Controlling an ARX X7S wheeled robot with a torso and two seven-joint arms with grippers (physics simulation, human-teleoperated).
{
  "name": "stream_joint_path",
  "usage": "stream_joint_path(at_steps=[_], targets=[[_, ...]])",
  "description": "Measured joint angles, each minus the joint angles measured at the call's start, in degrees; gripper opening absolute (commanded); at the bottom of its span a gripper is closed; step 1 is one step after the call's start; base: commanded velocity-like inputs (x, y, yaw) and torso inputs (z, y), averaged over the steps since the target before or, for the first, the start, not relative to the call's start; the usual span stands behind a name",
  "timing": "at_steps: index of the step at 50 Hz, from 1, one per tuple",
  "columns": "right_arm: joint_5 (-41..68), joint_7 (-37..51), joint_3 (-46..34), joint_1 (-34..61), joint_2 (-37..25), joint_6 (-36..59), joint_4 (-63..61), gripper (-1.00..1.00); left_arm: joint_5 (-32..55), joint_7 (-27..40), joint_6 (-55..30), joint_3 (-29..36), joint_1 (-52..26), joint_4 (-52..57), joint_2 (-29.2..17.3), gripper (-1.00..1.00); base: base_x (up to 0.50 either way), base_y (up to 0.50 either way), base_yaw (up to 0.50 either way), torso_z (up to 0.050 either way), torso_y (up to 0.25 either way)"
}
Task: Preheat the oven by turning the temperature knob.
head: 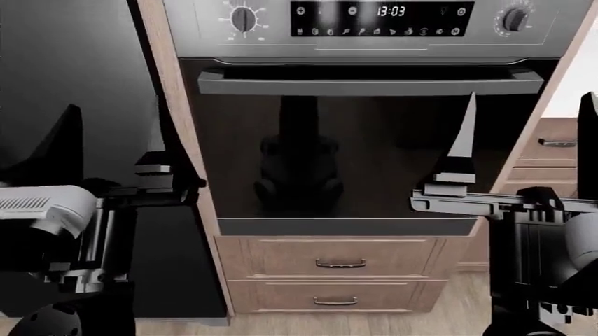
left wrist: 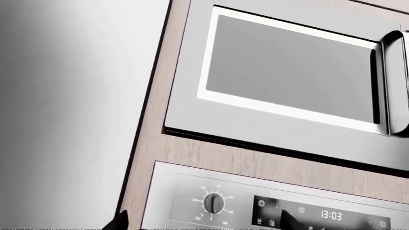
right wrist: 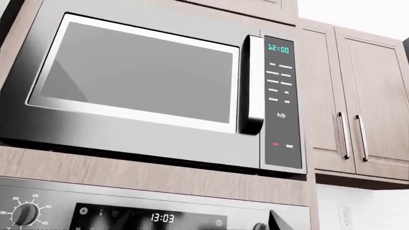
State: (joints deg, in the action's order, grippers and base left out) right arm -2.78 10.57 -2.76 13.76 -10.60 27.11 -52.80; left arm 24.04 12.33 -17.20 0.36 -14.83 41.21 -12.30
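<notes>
The temperature knob (head: 244,18) sits at the left end of the oven's (head: 365,42) control strip, its raised ridge standing near upright inside a ring of white numbers. To its right is the black clock panel (head: 381,19), showing 13:03, and at the strip's right end sits a second knob (head: 515,19). The long bar handle (head: 369,85) runs across the top of the dark glass door (head: 374,161), with two wooden drawers (head: 341,262) below it.

The left gripper (head: 103,150) hangs low beside the oven's left edge, jaws spread wide and holding nothing. The right gripper (head: 528,136) is raised before the door's right side, likewise wide open and empty. Neither touches the oven. A microwave (right wrist: 153,91) is built into the wooden cabinet above the oven, its display reading 12:00.
</notes>
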Motion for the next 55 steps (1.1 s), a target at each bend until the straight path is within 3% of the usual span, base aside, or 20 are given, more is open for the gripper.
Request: stream_joint_path(at_steps=[16, 46, 55], targets=[[0.8, 0.7, -0.3, 0.1, -0.3, 0.6, 0.2, 1.0, -1.1, 3.0, -2.2, 1.2, -1.6, -0.1, -0.8, 1.0, 0.33, 0.0, 0.0, 0.0, 0.0], [1.5, 2.5, -1.2, 0.1, -1.7, 1.5, 0.0, 1.0, -0.2, 5.0, -2.5, 2.6, -0.8, 2.1, -3.2, 1.0, 0.0, -0.05, 0.0, 0.0, 0.0], [1.8, 2.7, -1.6, -0.1, -2.3, 0.9, 0.1, 1.0, 0.5, 5.5, -2.5, 2.5, -0.9, 2.4, -3.6, 1.0, 0.24, 0.0, 0.0, 0.0, 0.0]])
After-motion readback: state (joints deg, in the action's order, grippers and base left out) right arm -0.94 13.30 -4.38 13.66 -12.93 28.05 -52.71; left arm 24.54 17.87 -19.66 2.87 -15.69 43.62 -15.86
